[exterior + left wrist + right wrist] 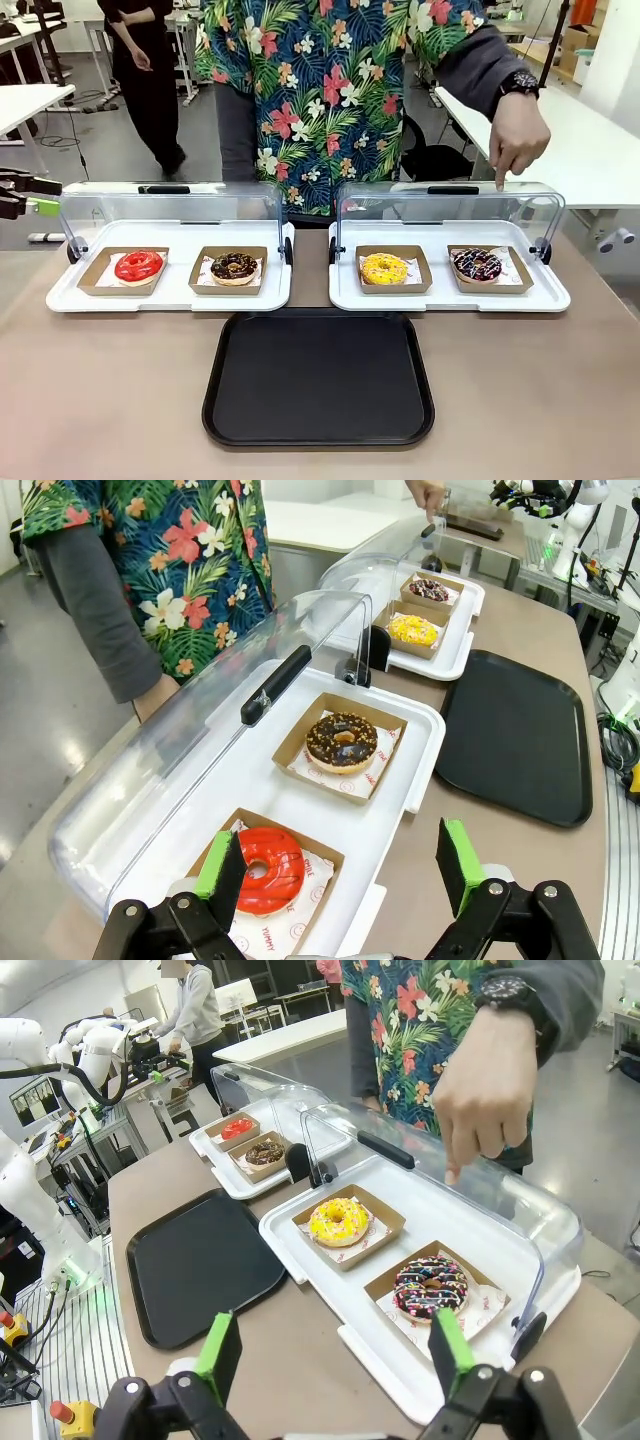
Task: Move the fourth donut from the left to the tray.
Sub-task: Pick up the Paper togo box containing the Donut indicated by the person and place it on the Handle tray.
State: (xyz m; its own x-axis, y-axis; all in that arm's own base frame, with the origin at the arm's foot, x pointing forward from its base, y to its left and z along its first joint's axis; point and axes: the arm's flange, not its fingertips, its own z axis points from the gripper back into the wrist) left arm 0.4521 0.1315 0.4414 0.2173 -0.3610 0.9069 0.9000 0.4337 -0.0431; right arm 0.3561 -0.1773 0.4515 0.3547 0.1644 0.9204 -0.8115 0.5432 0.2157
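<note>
While your left gripper (338,836) and right gripper (333,1318) stand wide open, empty, fourth donut (477,264) sits near right edge of white display tray (440,298).

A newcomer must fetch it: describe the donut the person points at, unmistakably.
Behind the black tray sit two white display trays with raised clear lids. On the right-hand display tray, look at the outer cardboard holder, below the person's pointing hand. Its donut has dark chocolate icing, white drizzle and pink specks; the neighbour donut is yellow.
</note>
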